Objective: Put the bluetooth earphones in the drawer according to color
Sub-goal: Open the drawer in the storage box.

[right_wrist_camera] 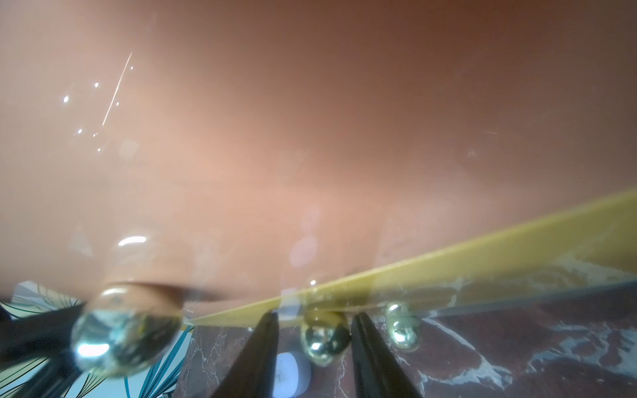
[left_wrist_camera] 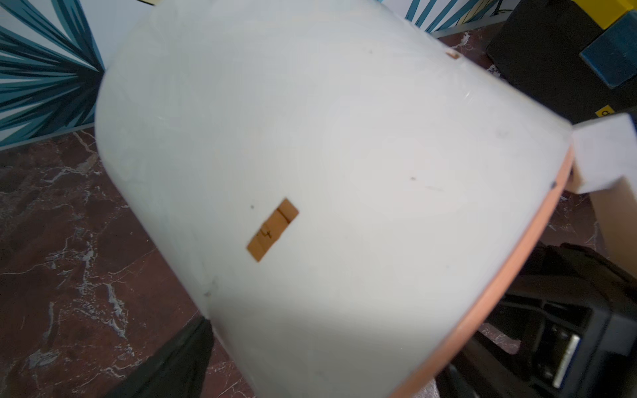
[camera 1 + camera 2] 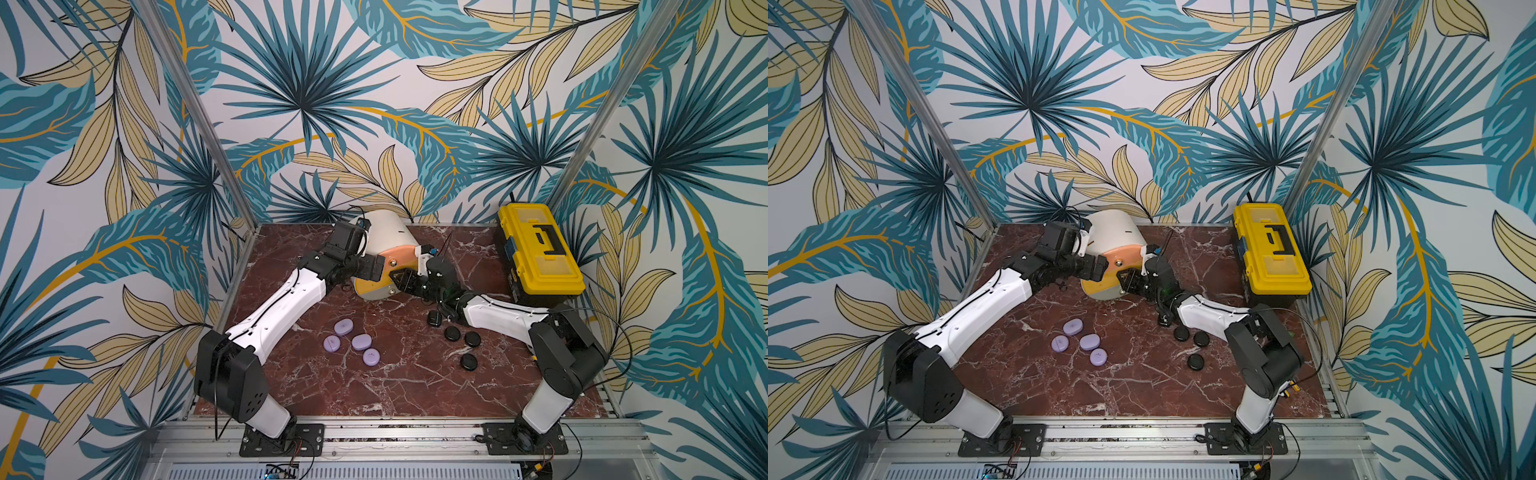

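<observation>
- At the back of the red marble counter [image 3: 374,395] stands the cream round-topped three-drawer cabinet [image 3: 388,232].
- The right tool [image 1: 315,315] is narrowed around the brass ball knob [image 1: 324,339] of the yellow drawer [image 3: 370,286]. One finger touches the knob and a slit shows beside the other.
- The left tool [image 3: 372,266], spread wide, is at the cabinet's side; whether it grips cannot be told.
- Four lilac pebble-shaped earphone cases [image 3: 360,341] lie clustered mid-counter, well apart from both tools.
- The black earphone cases [image 3: 452,333] lie beside the right arm.
</observation>
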You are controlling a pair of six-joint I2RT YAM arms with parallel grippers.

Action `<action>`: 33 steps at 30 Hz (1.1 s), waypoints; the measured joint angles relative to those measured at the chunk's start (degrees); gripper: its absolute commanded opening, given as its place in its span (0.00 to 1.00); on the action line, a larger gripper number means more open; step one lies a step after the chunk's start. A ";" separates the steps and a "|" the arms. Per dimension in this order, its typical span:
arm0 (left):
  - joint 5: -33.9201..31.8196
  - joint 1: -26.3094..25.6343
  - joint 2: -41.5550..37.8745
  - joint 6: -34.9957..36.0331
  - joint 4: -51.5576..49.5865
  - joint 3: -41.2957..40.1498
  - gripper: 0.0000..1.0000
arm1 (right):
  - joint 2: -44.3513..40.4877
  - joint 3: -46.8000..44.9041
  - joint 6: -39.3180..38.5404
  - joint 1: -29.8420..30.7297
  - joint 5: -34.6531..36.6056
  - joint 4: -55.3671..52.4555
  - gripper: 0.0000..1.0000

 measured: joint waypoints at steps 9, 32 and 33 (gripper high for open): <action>-0.87 0.00 0.00 0.15 -0.39 -0.20 1.00 | 0.28 0.00 0.24 0.00 0.02 0.07 0.43; -1.18 0.00 0.00 0.37 -0.50 -0.20 1.00 | 0.37 0.83 0.42 0.70 2.82 -2.49 0.40; -1.29 0.00 0.00 0.35 -0.50 -0.20 1.00 | 0.50 1.09 0.44 0.74 2.82 -2.51 0.40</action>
